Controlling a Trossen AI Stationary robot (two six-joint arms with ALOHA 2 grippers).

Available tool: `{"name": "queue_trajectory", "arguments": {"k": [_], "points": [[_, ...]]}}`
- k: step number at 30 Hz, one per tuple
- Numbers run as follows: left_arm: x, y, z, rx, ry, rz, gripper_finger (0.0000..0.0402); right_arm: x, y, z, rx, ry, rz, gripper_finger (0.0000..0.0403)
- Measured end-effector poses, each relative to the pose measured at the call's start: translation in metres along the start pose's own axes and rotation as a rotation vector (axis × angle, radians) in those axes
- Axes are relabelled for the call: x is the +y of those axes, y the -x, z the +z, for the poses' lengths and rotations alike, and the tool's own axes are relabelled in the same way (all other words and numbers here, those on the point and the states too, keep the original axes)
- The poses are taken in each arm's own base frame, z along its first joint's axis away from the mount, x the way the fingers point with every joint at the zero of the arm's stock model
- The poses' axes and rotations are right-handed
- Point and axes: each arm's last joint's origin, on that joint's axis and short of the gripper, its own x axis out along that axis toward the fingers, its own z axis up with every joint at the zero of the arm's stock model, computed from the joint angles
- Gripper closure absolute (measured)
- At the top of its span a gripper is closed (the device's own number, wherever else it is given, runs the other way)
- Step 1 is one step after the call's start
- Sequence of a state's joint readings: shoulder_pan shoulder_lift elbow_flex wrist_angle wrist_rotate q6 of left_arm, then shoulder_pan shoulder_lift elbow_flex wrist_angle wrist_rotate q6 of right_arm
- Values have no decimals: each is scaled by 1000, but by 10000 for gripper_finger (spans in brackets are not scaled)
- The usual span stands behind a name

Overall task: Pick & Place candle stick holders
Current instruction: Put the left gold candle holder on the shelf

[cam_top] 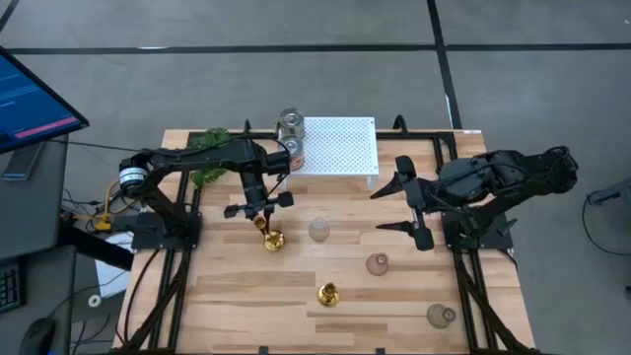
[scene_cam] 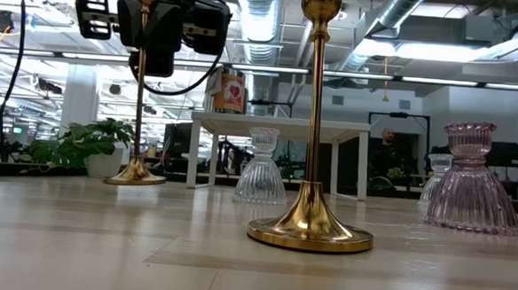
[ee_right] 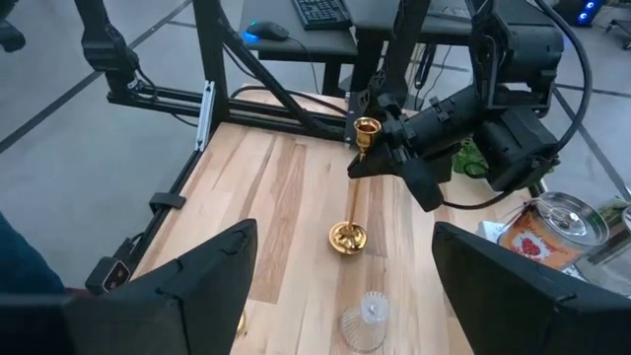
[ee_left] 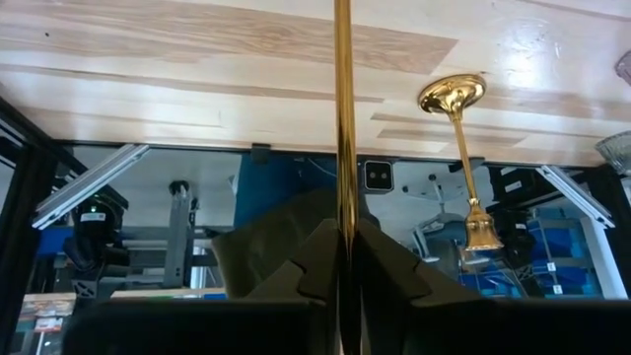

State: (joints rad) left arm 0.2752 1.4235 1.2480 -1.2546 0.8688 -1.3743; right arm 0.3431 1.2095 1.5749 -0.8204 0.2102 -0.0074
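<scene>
Two tall gold candle stick holders with thin stems and round bases are on the wooden table. One [cam_top: 328,294] stands free on its base near the table's front middle, and it is large in the low view [scene_cam: 314,121]. My left gripper [cam_top: 258,209] is shut on the other [ee_right: 352,197], left of the table's middle. My right gripper [cam_top: 378,212] hangs open above the table's right half and touches nothing. My left gripper pinches the holder's thin stem [ee_left: 342,197] between its two fingers, high up, just under the top cup [ee_right: 366,127]. The fingers slant down from the table's far left side and lie across the stem. The holder stands nearly upright, its round base [scene_cam: 136,176] on the table.
A white perforated rack [cam_top: 338,145] stands at the far middle, with tin cans [cam_top: 292,125] and a green plant [cam_top: 211,148] to its left. A clear glass vase [cam_top: 318,230] stands close right of the held holder. A pink one [cam_top: 378,263] and a greenish one [cam_top: 441,316] stand toward the near right.
</scene>
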Motion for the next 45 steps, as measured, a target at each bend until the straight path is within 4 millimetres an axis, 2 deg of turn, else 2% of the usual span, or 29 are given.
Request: {"name": "queue_trajectory", "arguments": {"k": [20, 33, 40, 45], "points": [[-3, 0, 1, -10, -29, -19, 345, 0, 0, 1, -14, -1, 0, 107], [-8, 1, 0, -26, -89, -66, 286, 0, 0, 1, -14, -1, 0, 107], [-10, 6, -5, -15, -149, -121, 236, -2, 0, 2, -17, -6, -10, 107], [-4, 16, -15, -9, -163, -166, 197, -3, 0, 4, -36, -5, -12, 107]]}}
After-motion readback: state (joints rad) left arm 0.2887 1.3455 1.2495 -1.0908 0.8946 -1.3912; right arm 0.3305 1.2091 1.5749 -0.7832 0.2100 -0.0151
